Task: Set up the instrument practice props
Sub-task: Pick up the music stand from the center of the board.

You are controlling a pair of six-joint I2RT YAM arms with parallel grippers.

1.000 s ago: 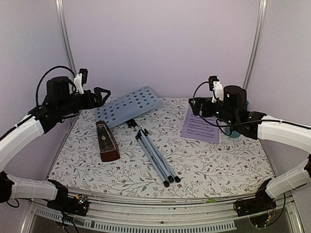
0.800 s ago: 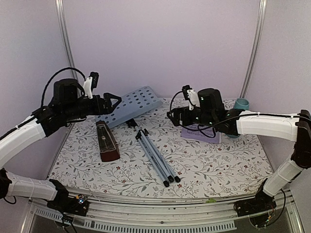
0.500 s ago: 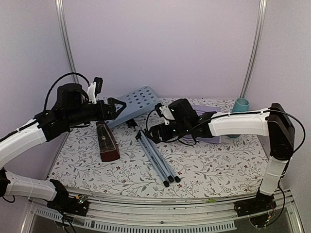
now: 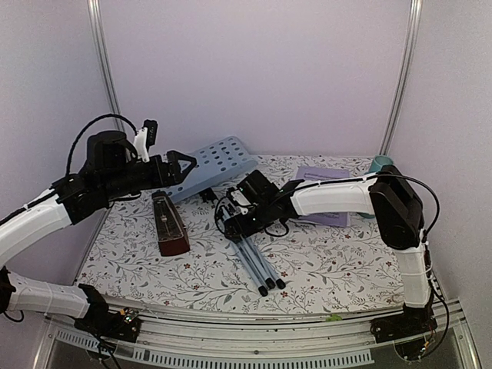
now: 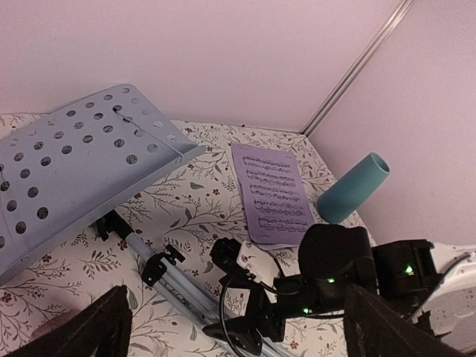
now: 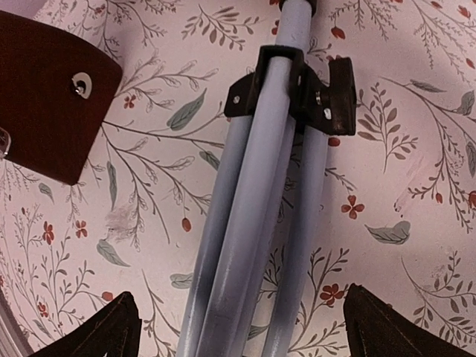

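The music stand lies flat on the table, its pale-blue perforated desk (image 4: 211, 165) at the back and its folded silver legs (image 4: 260, 265) pointing toward me. My right gripper (image 4: 234, 223) is low over the legs (image 6: 253, 223), open, one finger on each side, touching nothing that I can see. My left gripper (image 4: 181, 161) hovers open at the desk's (image 5: 74, 163) left edge, holding nothing. The dark-red metronome (image 4: 171, 224) lies on its side left of the legs. The sheet music (image 4: 323, 174) lies at the back right, partly hidden by my right arm.
A teal cup (image 4: 379, 164) stands at the back right corner, beyond the sheet music (image 5: 271, 190). A black clamp collar (image 6: 297, 89) joins the legs near the right gripper. The metronome's base (image 6: 52, 97) lies close to the left of the legs. Walls close the table on three sides.
My right arm swung from the back right, across the sheet music, down to the stand's legs. The left gripper moved right, nearer the stand's desk. Both stayed open.
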